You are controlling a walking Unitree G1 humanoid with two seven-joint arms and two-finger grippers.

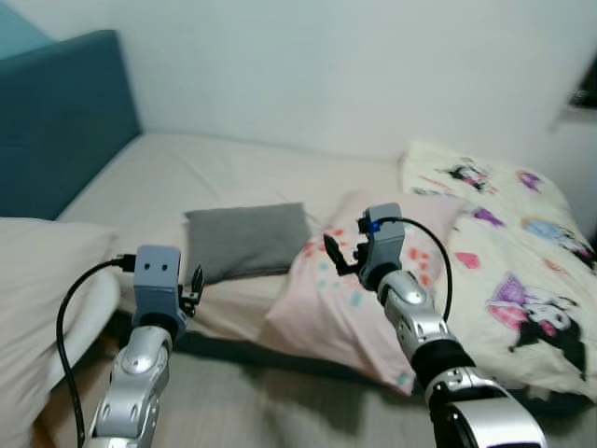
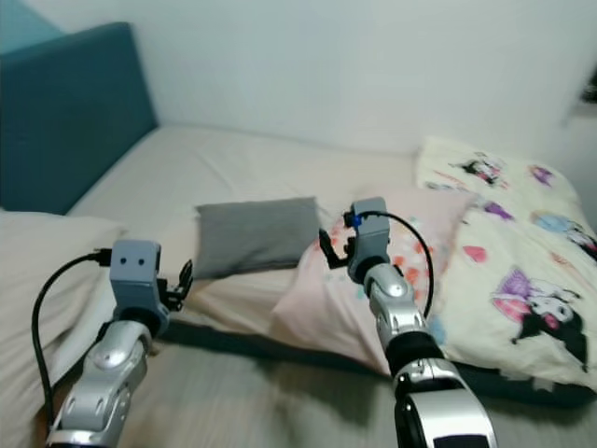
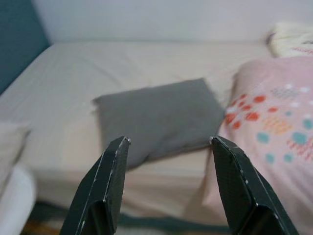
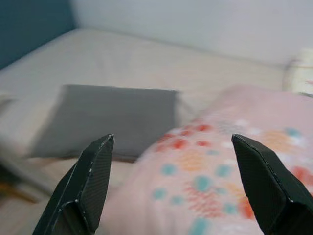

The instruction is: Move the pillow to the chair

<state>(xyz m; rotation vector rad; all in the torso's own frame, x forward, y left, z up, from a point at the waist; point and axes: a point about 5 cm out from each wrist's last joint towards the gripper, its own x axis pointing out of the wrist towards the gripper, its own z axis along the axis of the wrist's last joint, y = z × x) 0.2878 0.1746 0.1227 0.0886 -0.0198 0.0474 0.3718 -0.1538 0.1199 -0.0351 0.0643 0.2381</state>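
Approaching flat grey fabric pillow [image 1: 246,240] lying on beige bed [image 1: 233,168], beside pink patterned pillow [image 1: 359,280]; left gripper [image 3: 168,147] and right gripper [image 4: 173,142] both spread, empty; reaching forward next, probably

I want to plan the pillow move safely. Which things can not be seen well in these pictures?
- Pink pillow: its middle is hidden behind the right gripper in the eye views.
- Gray pillow: its near edge is covered only at its ends by the left gripper fingers in the left wrist view.
- Cartoon blanket: cut off by the right edge.
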